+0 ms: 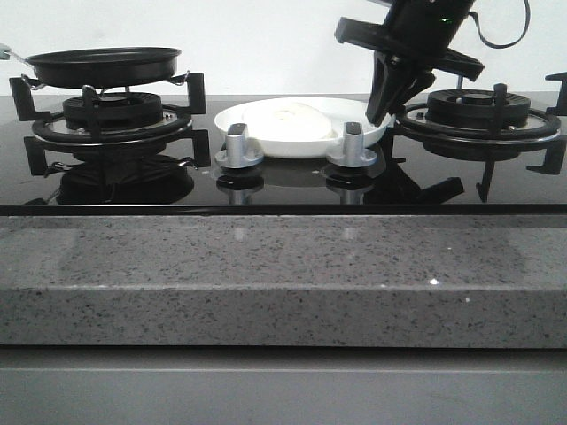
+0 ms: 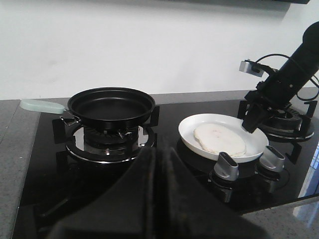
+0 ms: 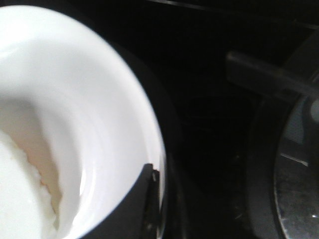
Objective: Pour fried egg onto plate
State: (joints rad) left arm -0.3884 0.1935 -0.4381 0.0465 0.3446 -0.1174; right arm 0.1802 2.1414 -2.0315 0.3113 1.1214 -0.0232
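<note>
The fried egg (image 2: 220, 139) is lying flat inside the plate (image 2: 192, 130), a faint orange mark showing on its upper face, and the plate is sitting on the black glass hob (image 1: 283, 190) between the two burners, just behind the two silver knobs (image 1: 237, 144). The right pincer (image 1: 383, 111) is hanging at the plate's right rim, its arm slanting down steeply from above the right burner (image 1: 478, 111); in the right wrist view one dark finger (image 3: 144, 204) is lying against the rim from outside. Whether its jaws are spread or pressed together I cannot tell. The left pincer (image 2: 158, 172) is showing pressed together, holding nothing, out of sight in the front view. The black frying pan (image 2: 111, 105) is sitting on that burner, well apart from the plate, its pale handle (image 2: 42, 105) pointing left. Bare glass is lying between pan and plate, and the speckled grey desk (image 1: 283, 274) edge is running along the front.
</note>
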